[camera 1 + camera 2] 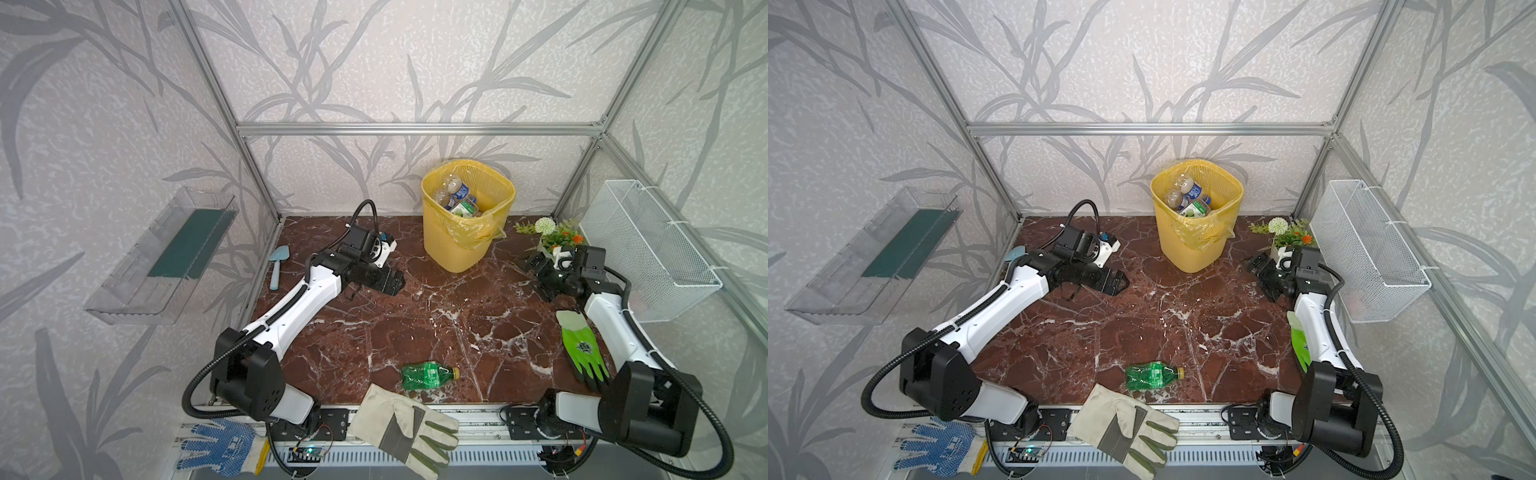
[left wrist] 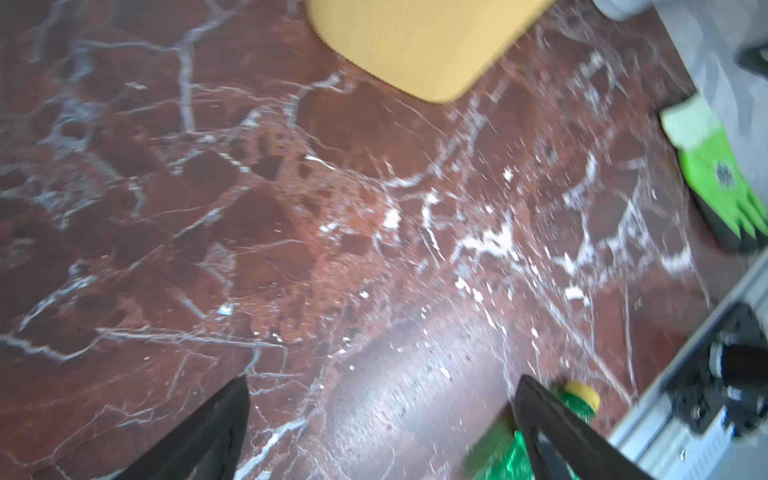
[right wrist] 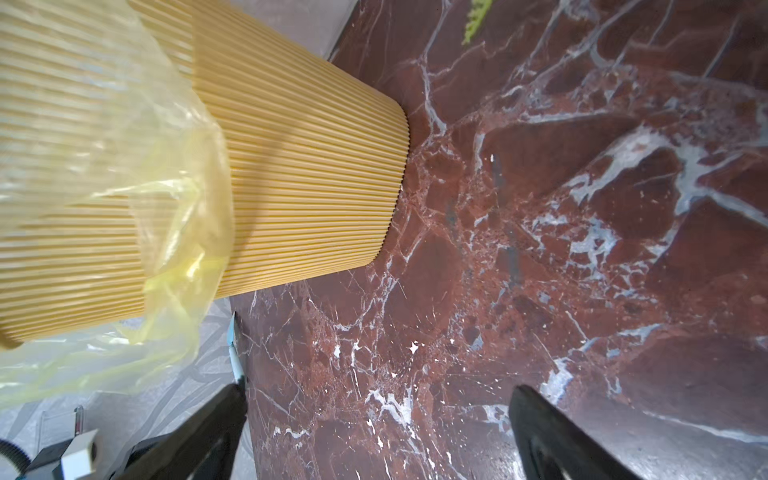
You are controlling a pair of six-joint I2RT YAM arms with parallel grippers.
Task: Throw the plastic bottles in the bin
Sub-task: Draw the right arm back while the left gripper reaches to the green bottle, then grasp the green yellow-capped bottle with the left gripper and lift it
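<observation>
**Both claws released, one bottle still on the table**

We see the table [image 1: 436,316] with the bin [image 1: 457,249] standing at its far edge. The left gripper [image 2: 382,380] hangs spread wide over bare marble left of the bin, holding nothing. The right gripper [image 3: 378,388] is spread too, empty, right of the bin. Clear bottles [image 1: 456,196] sit inside the bin. A green bottle [image 1: 428,376] lies on its side near the front edge, well apart from both grippers.

Tabletop [image 1: 415,316]: dark red marble, white veining. Bin [image 1: 457,253]: yellow, finely ribbed, with a translucent yellow liner. Bottles inside [image 1: 455,195]: clear, blue and green-white labels. Lone bottle [image 1: 428,376]: green, yellow cap. Trowel [image 1: 276,270]: pale blue. Lime glove [image 1: 582,349]: black fingertips. Knit glove [image 1: 220,446]: white, blue dots. Canvas glove [image 1: 403,424]: cream, grey patch. Walls [image 1: 374,62]: grey leaf print.
</observation>
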